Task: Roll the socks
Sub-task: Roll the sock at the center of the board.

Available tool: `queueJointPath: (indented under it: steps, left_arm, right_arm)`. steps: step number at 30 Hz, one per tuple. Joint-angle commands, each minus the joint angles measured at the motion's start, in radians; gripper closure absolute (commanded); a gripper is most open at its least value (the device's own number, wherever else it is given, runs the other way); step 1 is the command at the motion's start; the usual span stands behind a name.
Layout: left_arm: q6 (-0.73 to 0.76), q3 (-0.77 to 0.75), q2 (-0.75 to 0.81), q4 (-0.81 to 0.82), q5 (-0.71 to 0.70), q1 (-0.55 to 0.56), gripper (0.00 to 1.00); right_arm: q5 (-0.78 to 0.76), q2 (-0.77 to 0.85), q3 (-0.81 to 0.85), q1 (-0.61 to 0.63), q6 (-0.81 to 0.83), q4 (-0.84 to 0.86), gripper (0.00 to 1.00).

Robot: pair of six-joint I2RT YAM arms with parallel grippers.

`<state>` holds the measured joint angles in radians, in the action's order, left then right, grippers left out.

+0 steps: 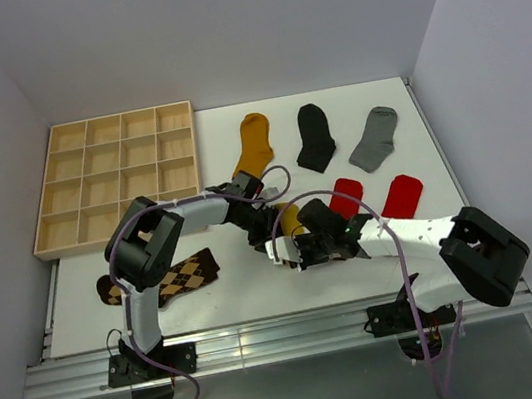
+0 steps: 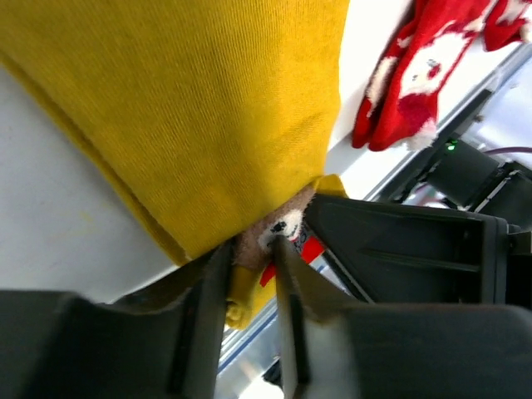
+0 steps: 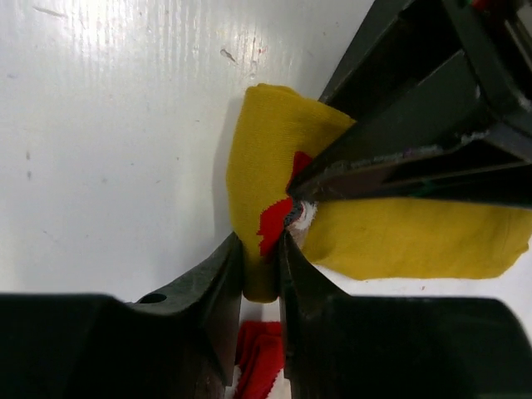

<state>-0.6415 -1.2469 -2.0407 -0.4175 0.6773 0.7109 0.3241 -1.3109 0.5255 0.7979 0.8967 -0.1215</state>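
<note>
A mustard yellow sock with a small red patch lies at the table's middle, partly folded, and my right gripper holds it. My left gripper is opening at its folded edge; the sock fills the left wrist view. My right gripper is shut on the rolled end of the same sock, close against the left gripper's black fingers. Two red socks with white print lie to the right. A second mustard sock, a black sock and a grey sock lie flat further back.
A brown argyle sock lies flat at the front left beside the left arm. A wooden grid tray stands at the back left. The red socks also show in the left wrist view, and one below the right fingers.
</note>
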Motion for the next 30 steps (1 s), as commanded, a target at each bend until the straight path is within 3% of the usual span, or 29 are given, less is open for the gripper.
queueJointPath:
  steps: [1, 9, 17, 21, 30]
  left_arm:
    - [-0.036, 0.076, 0.016, 0.055, -0.09, -0.002, 0.64]
    - [-0.23, 0.266, 0.201, 0.298, -0.202, -0.01, 0.54]
    - [-0.265, 0.458, 0.417, 0.465, -0.476, -0.007, 0.53]
    - [-0.181, 0.515, 0.5, 0.546, -0.587, 0.012, 0.52]
    - [0.178, 0.463, 0.484, 0.657, -0.867, 0.281, 0.48]
  right_arm:
    - [0.094, -0.025, 0.102, -0.031, -0.028, -0.09, 0.78]
    - [0.398, -0.215, 0.35, -0.225, 0.036, -0.482, 0.81]
    - [0.523, -0.536, 0.687, -0.376, 0.081, -0.881, 0.81]
    - [0.518, -0.694, 0.807, -0.394, 0.041, -1.0, 0.81]
    - [0.507, -0.838, 0.95, -0.399, -0.057, -1.096, 0.81]
